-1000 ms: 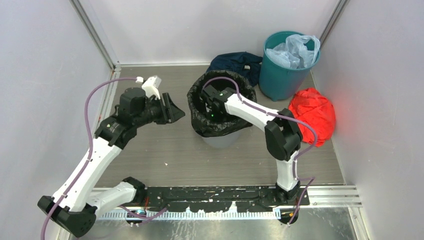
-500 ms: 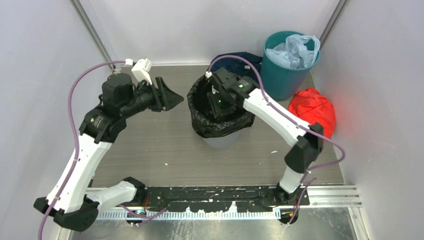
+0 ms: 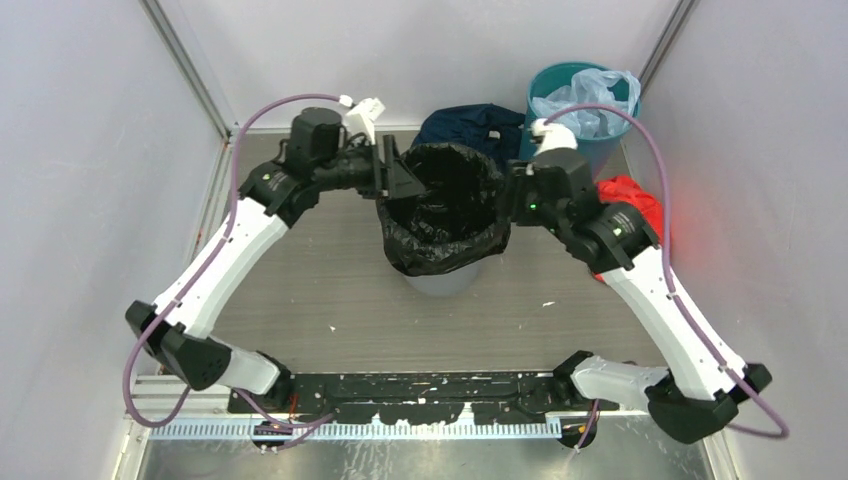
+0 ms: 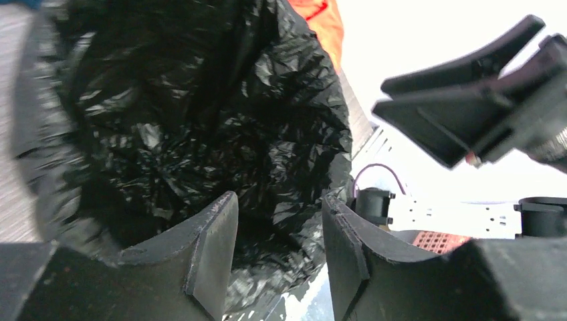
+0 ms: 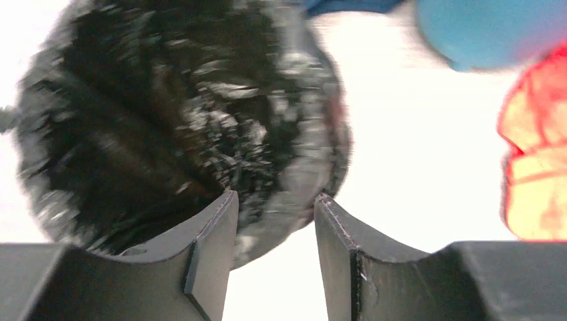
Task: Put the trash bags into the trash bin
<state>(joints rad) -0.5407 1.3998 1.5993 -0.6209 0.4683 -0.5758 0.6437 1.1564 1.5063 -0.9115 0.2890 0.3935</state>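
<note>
trash bags: glossy black, crinkled sheen | trash bin: plain light grey | round bin: teal | plastic bag: pale translucent blue | cloth bundle: bright red | cloth: navy | bench: grey-brown, streaked grain | arms: white, black joints | cables: purple | left tool, right tool: black

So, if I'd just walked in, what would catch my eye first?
The crinkly black bag lining the grey bin in the middle, with the left gripper and the right gripper poised open on either side of its rim. At the back right, a teal bin and a bright red bundle stand out.
</note>
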